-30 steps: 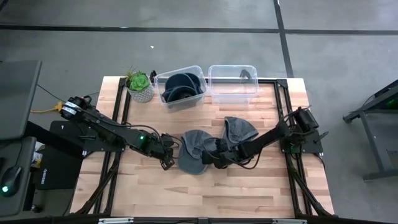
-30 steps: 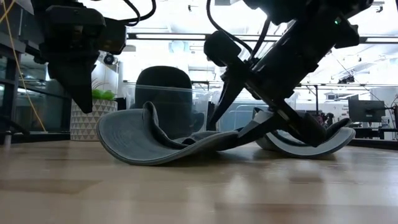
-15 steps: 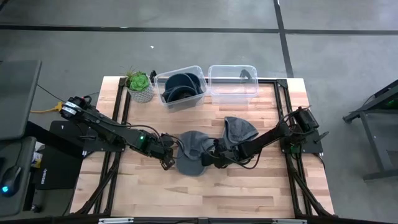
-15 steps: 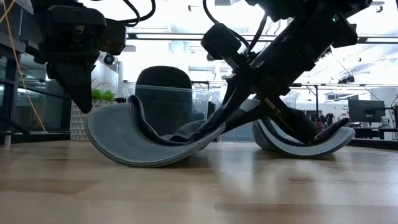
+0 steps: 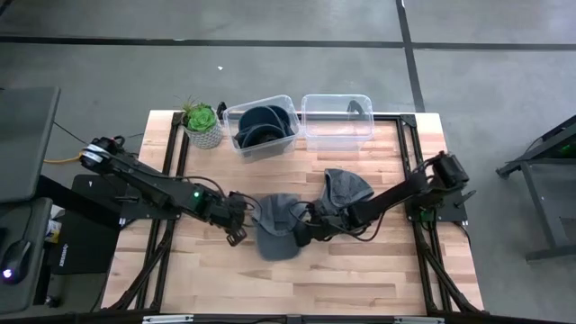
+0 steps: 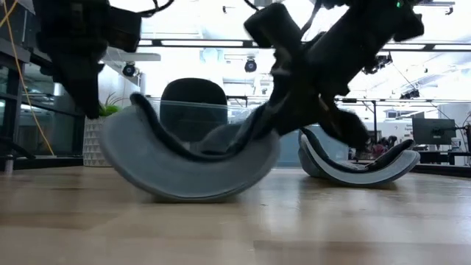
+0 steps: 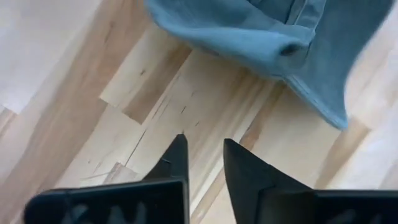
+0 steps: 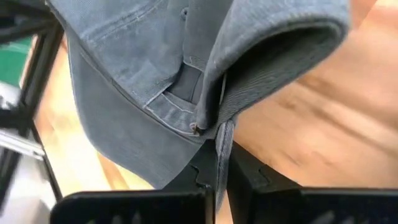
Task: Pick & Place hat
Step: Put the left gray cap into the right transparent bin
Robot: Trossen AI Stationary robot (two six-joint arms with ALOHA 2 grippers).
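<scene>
The right gripper (image 5: pixel 306 227) is seen at the middle of the high view, its fingers clamped on the edge of a grey hat (image 5: pixel 274 225); in the right wrist view the denim fold (image 8: pixel 214 118) is pinched between the two dark fingers. The hat is curled upward at both ends in the low view (image 6: pixel 184 165), with its underside apparently touching the table (image 5: pixel 360 270). The left gripper (image 5: pixel 236 225) is held just beside the hat's left rim; in the left wrist view its fingers (image 7: pixel 177 158) stand slightly apart with nothing between them.

The pick is judged to be secured; the lift and placing remain. A second hat (image 5: pixel 346 189) lies just right of the held one. At the top of the high view, one clear bin (image 5: pixel 261 126) already holds dark hats, and a neighbouring bin (image 5: pixel 337 119) appears nearly empty. A potted plant (image 5: pixel 202 121) stands at upper left. Bare tabletop is available between hats and bins.
</scene>
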